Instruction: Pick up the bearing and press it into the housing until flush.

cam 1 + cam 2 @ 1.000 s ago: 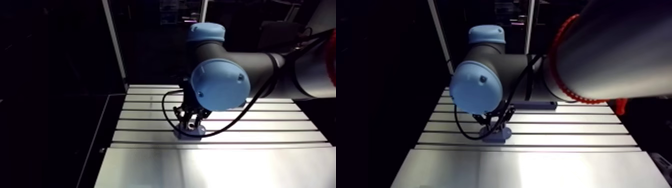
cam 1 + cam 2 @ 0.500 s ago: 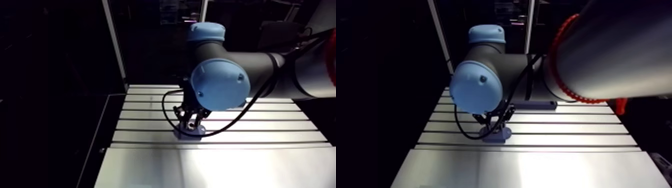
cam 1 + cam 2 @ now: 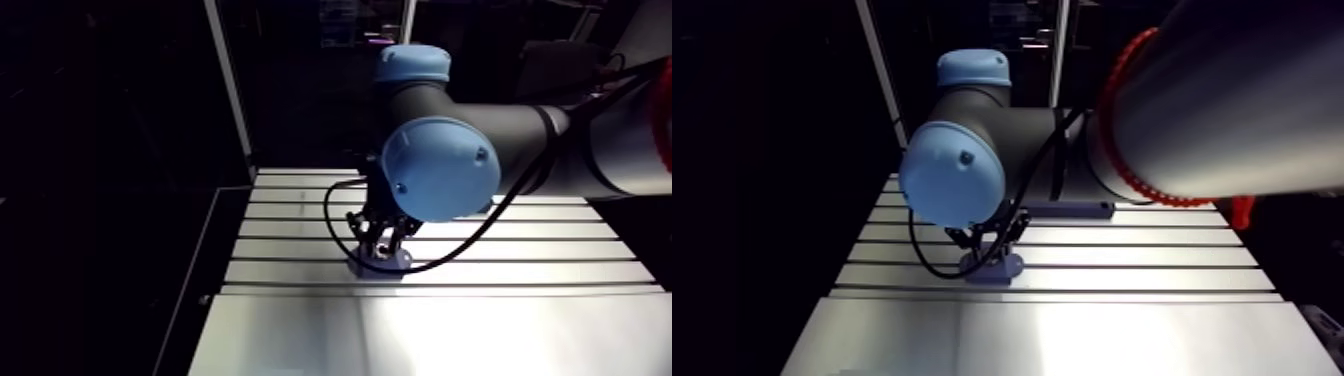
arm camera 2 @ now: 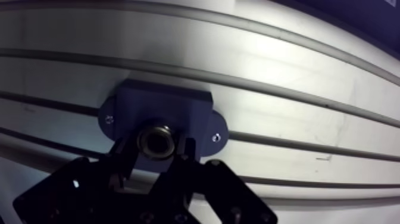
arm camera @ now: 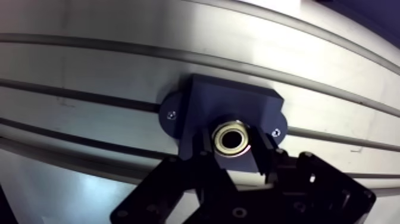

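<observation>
In the wrist view a dark blue housing [image 5: 229, 101], a block with two screwed flanges, sits on the slotted aluminium table [image 5: 89, 65]. The metal ring of the bearing [image 5: 233, 138] rests in the housing's bore, directly between my fingers. My gripper [image 5: 233, 150] stands over it, and its black fingertips [image 5: 205, 146] press against the bearing's two sides. In the arm view the gripper [image 3: 380, 243] reaches straight down onto the housing [image 3: 378, 267] near the table's left front. How deep the bearing sits cannot be read.
A long dark block [image 3: 1077, 211] lies on the table behind the arm. Parallel slots run across the table; a smooth plate [image 3: 420, 330] forms its near part. The table's left edge [image 3: 205, 300] drops into darkness.
</observation>
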Controlling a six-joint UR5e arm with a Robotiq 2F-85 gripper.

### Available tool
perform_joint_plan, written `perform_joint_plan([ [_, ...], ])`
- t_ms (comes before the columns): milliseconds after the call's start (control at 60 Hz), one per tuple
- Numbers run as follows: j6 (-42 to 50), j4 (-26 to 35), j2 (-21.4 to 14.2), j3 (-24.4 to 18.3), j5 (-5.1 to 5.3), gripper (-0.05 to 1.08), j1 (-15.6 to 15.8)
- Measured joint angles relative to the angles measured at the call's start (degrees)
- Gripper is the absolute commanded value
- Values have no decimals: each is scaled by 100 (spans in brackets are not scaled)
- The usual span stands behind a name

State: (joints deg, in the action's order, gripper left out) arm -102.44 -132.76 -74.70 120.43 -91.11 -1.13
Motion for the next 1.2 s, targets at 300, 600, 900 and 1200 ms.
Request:
perform_joint_plan([
  [300, 0, -1, 15, 1, -1, 76, 6],
  [600, -1, 0, 9, 3, -1, 0, 8],
  [900, 22, 40, -84, -62, 5, 0, 8],
  [1200, 324, 789, -347, -436, -53, 74, -3],
])
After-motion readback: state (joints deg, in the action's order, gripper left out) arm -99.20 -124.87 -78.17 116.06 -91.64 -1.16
